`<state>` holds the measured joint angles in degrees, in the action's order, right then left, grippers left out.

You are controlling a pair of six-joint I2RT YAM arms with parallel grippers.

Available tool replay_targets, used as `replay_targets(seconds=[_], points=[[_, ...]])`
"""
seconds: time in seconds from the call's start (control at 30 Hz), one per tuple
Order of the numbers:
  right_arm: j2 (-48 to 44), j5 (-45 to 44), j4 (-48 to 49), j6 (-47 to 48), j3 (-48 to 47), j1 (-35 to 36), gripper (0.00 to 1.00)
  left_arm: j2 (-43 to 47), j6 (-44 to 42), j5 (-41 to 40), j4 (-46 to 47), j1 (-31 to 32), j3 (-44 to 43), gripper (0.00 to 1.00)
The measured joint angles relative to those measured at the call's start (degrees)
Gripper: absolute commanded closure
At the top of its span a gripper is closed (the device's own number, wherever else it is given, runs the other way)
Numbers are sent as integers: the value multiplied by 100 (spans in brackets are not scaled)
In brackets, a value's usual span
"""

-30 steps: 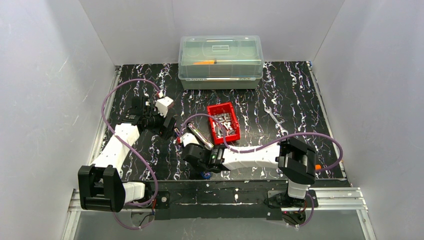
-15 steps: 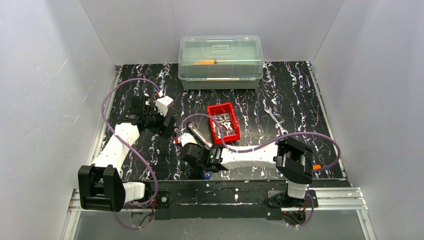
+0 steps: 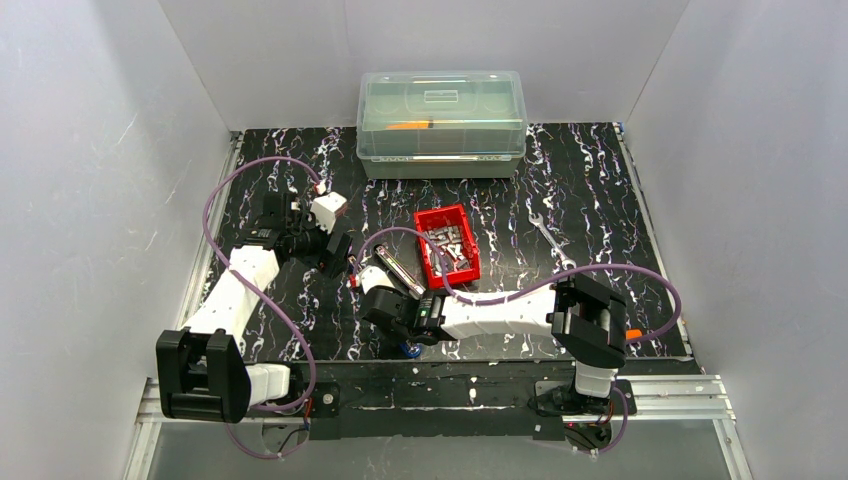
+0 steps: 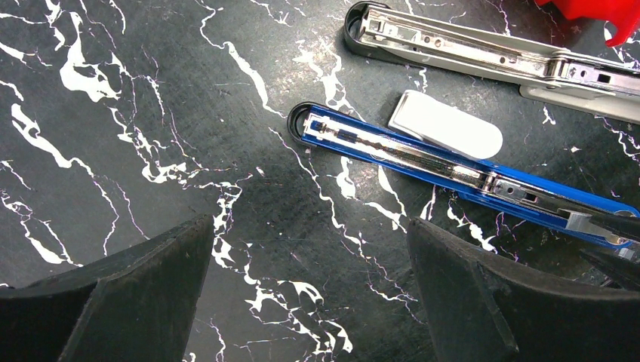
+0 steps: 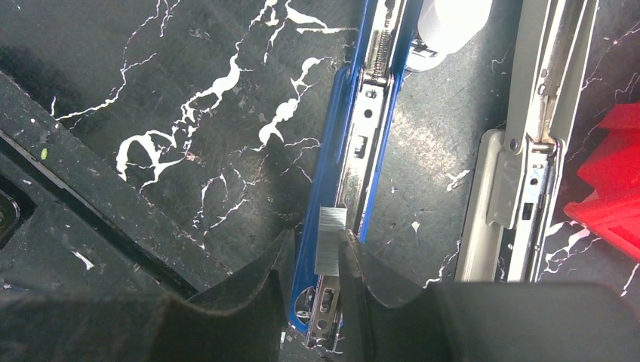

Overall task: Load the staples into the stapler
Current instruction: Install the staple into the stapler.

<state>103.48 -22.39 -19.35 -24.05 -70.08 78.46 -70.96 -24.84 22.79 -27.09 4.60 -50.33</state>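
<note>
1. From above: red tray (image 3: 447, 262) mid-bench, holding loose staples (image 3: 446, 243). Clear box (image 3: 442, 120) at 12 o'clock of the tray, wrench (image 3: 551, 240) at 3 o'clock. Left hand (image 3: 335, 255) at 9 o'clock and right hand (image 3: 385, 300) at 7 o'clock, low over the bench (image 3: 600, 180). Grey stapler (image 3: 395, 272) just beside the right hand.
2. Left wrist: left hand (image 4: 308, 241) spread wide, holding nothing, above bare bench (image 4: 113, 151). Blue stapler (image 4: 460, 170) at 2 o'clock, lying flipped open with its metal channel exposed. White piece (image 4: 445, 134) just beside it, the grey stapler (image 4: 490, 53) beyond, also open. Corner of the red tray (image 4: 596, 9) at 1 o'clock.
3. Right wrist: right hand (image 5: 317, 264) narrowed on a short strip of staples (image 5: 329, 241), pinched between both fingers at 6 o'clock, directly over the channel of the blue stapler (image 5: 355, 151). Cannot tell whether touching the rail or just above it.
4. Progress, judged: stapler opened and strip picked and lined up. Left to do: seating the strip in the channel, letting go, swinging the stapler shut.
</note>
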Motion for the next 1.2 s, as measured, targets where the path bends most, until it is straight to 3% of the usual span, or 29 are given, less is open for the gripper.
replay_targets(seconds=[0.3,1.2], points=[[0,-83,2,33,-2,0,61,-11,2,4,-17,2,-15,1],[20,-72,31,114,-76,-13,64,-63,0,15,-39,0,-79,1]])
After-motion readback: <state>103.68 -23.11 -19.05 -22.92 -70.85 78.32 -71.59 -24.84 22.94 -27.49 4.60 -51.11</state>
